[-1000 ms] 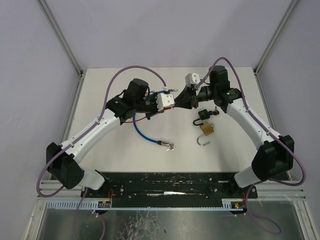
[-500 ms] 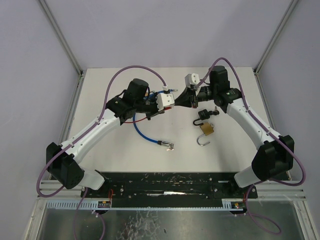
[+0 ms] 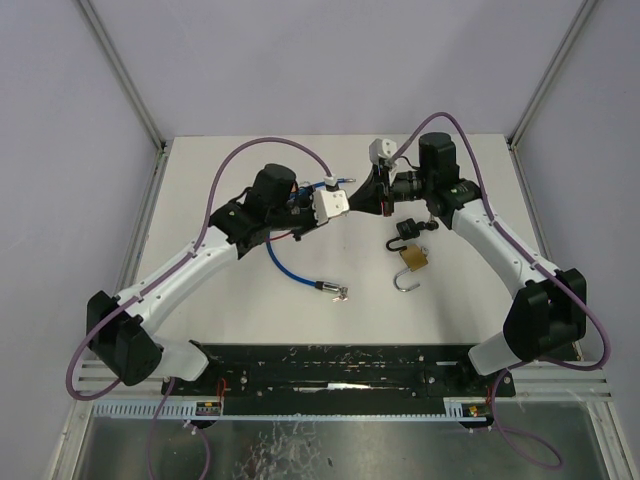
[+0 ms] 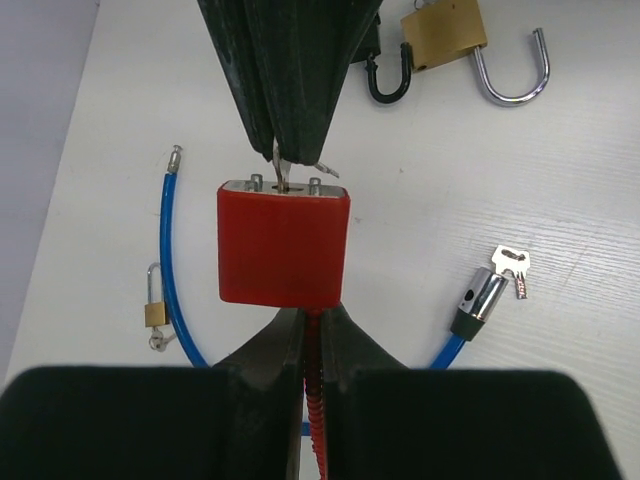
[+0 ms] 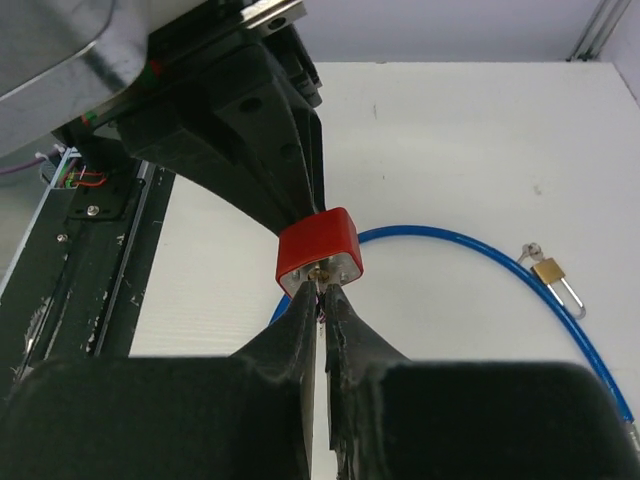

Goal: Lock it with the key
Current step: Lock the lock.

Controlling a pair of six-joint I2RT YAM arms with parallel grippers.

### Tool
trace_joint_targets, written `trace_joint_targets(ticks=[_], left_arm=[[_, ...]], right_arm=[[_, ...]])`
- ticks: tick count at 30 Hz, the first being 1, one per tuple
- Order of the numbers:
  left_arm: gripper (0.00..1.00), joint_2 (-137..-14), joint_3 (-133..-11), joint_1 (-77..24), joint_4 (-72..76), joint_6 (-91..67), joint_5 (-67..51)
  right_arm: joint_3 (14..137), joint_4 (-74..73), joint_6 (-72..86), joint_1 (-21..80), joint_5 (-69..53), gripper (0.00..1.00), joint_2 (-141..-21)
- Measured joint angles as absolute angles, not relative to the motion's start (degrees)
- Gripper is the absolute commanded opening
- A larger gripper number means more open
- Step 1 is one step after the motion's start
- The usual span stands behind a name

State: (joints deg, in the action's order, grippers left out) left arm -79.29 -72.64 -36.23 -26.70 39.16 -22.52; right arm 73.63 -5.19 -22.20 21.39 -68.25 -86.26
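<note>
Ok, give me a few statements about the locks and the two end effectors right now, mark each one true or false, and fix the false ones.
1. The left end effector is shut on the red padlock. True.
2. The red padlock lies flat on the table. False: it is held up off the table, between the two end effectors.
3. The right end effector pinches a key at the padlock's keyhole end. True.
4. The brass padlock on the table has its shackle closed. False: the shackle is swung open.
</note>
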Motion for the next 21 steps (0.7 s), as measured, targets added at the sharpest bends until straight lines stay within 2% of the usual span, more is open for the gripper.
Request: trace_joint_targets(ticks=[5, 15, 17, 21], left_arm=[[0.00, -79.0, -70.7, -37.1, -23.6, 39.3, -19.9], [0.00, -77.8, -69.0, -37.1, -20.8, 39.7, -19.0], [0.00, -77.7, -69.0, -37.1, -20.4, 39.6, -19.0], [0.00, -77.6, -69.1, -37.1, -20.1, 38.9, -19.0]], right_arm=[[73.1, -3.6, -16.2, 21.4, -66.0, 0.23, -86.3], [71.9, 2.7, -4.0, 17.9, -67.0, 0.53, -84.6], [71.1, 5.2, -1.2, 16.8, -67.4, 0.56, -83.7], [68.1, 11.3, 5.3, 15.2, -68.7, 0.55, -81.7]])
